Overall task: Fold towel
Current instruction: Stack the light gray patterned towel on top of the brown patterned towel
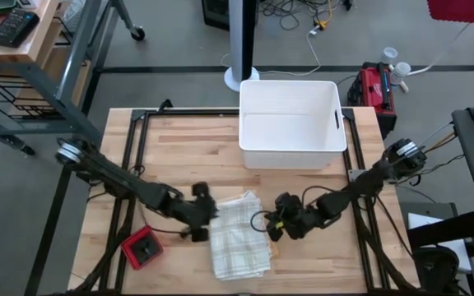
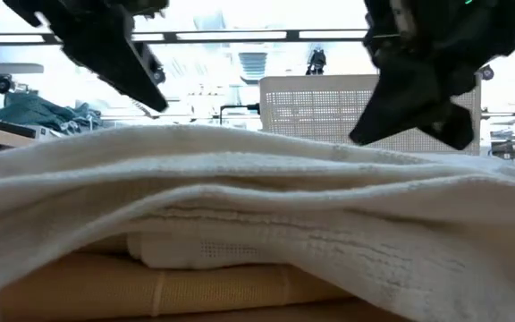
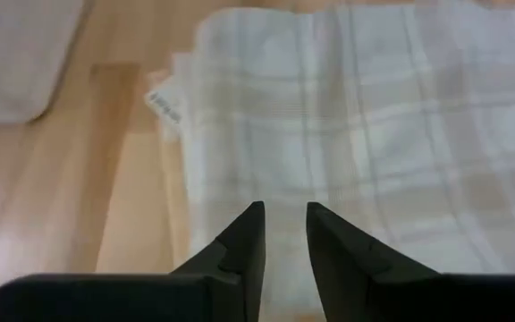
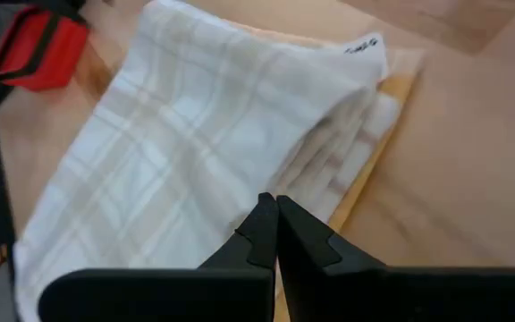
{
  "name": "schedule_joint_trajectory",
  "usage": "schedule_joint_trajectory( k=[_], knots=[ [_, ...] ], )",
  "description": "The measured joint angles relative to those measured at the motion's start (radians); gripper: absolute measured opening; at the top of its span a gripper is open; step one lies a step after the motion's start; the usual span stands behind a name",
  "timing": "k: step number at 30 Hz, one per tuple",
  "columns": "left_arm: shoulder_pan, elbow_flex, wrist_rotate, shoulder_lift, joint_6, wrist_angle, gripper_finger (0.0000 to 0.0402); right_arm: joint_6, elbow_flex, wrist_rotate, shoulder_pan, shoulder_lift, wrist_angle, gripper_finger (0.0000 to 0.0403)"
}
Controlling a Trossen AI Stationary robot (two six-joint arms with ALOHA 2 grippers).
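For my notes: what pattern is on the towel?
White towel with a faint beige check; right wrist view shows it best.

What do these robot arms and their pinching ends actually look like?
Both arms are dark, slender and jointed, with round silvery hubs near the table's edges and black cables looping beside them. The left tool and the right tool each end in two flat black fingers that taper to pointed tips.

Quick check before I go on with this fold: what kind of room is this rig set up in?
Probably a lab or workshop, not a home: a bare wooden table on a metal frame, loose cables on the grey floor, and a red tool bag beside the white bin.
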Motion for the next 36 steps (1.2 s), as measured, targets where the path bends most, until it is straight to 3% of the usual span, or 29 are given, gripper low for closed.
schedule_joint_trajectory(
  k=[6,10,13,19,23,36],
  knots=[
    [-0.001,-0.195,0.000,-0.258,-0.092,0.086,0.0076,-0.210,0.001,-0.076,-0.104,-0.015,0.008,0.0011],
    [-0.001,-0.369,0.001,-0.374,-0.073,0.292,0.0078,-0.410,0.016,-0.117,-0.152,-0.030,0.004,0.0057],
    [0.003,-0.489,-0.001,-0.389,-0.053,0.486,0.0088,-0.514,0.021,-0.132,-0.180,-0.040,0.003,0.0102],
    [0.018,-0.600,-0.007,-0.324,-0.054,0.762,0.0119,-0.598,0.020,-0.209,-0.232,-0.035,-0.020,0.0184],
    [0.026,-0.601,-0.005,-0.237,-0.053,0.788,0.0135,-0.642,0.020,-0.302,-0.263,-0.030,-0.012,0.0215],
    [0.040,-0.501,0.038,0.017,-0.040,0.833,0.0131,-0.755,0.024,-0.501,-0.338,0.077,0.044,0.0205]
  ],
)
